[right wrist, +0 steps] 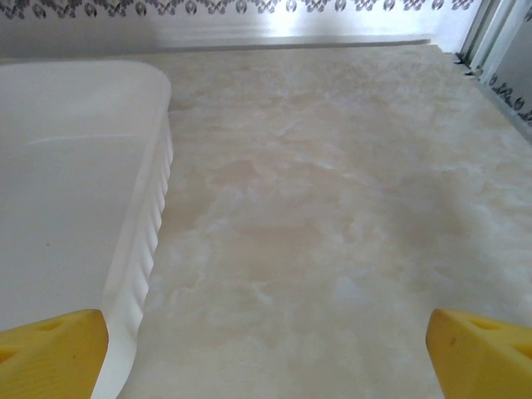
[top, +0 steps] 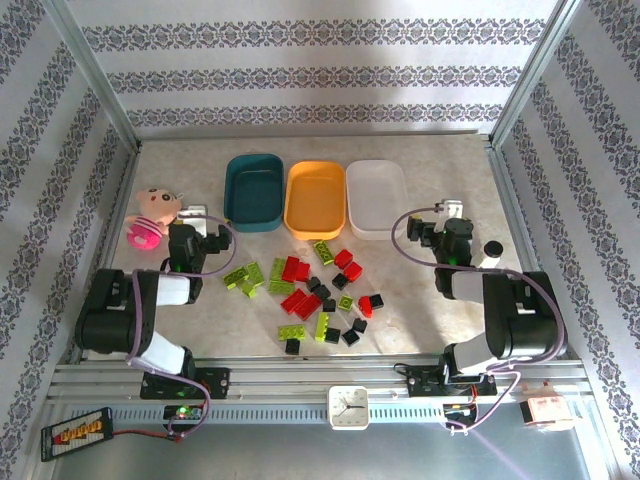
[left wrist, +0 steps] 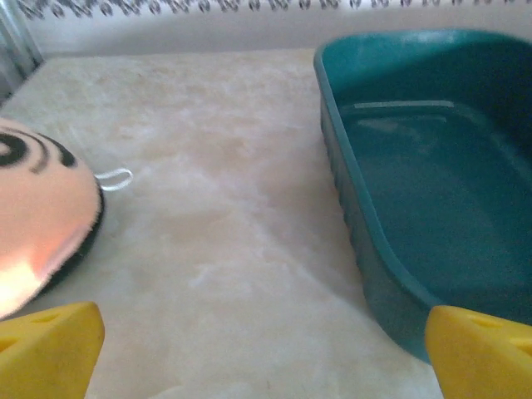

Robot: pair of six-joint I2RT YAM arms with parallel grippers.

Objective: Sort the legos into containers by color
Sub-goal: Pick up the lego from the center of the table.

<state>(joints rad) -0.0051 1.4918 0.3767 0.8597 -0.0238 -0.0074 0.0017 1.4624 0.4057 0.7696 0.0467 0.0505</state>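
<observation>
You haven't started sorting: left gripper (top: 193, 213) and right gripper (top: 452, 212) gape empty. The legos (top: 315, 290) lie between them, behind the fingertips, and the containers (top: 316, 195) are empty. Next, draw one gripper back over a brick.

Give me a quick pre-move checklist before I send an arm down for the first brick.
1. Left gripper open, holding nothing: ok.
2. Right gripper open, holding nothing: ok.
3. Teal tub, orange tub, white tub upright and empty: ok.
4. Legos loose on the table between the arms, none in a tub: ok.
5. Pink doll apart from the legos: ok.
6. Which colour belongs in which tub: cannot tell.
</observation>
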